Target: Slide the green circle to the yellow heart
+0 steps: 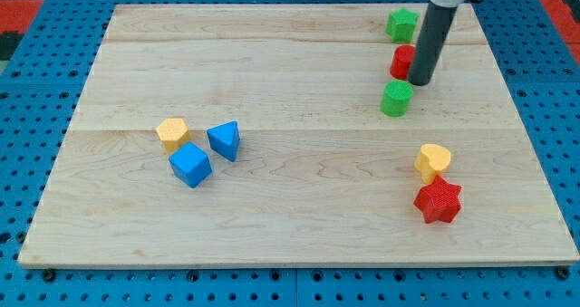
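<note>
Camera view: my tip (420,81) just above green circle (395,99)

1. My tip (420,82) sits just above-right of the green circle (395,100), touching the red block (402,62).
2. Bare tabletop (299,198) lies between circle and yellow heart (433,160).
3. The red star (439,201) crowds the heart's lower side.
</note>
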